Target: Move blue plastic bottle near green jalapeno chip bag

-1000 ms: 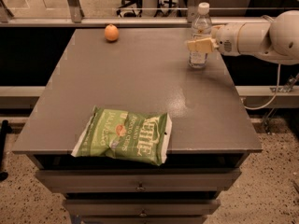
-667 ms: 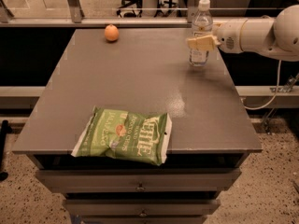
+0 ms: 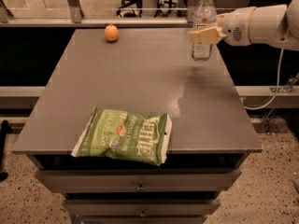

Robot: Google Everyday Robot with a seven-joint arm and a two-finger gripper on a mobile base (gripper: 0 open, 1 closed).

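Since one second ago the blue plastic bottle (image 3: 203, 24) rose slightly at 1 o'clock of the table (image 3: 140, 78); the gripper (image 3: 202, 35) fingers (image 3: 206, 33) clamp it. We fear a fast swing toward the green jalapeno chip bag (image 3: 124, 136) at 6 o'clock loosens it.

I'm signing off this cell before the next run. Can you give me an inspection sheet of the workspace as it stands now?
Surface: grey table top, flat, with a faint sheen near the middle.
Job's things: blue plastic bottle upright at the far right, cap on; green jalapeno chip bag lying flat, slightly overhanging the front edge, well apart from the bottle.
Clutter: one small orange fruit at the far side, left of centre.
Grippers: tool shut on the bottle's middle, arm reaching in from the right.
Cables: white cable hanging below the arm, off the table.
Surroundings: drawers under the top, speckled floor.
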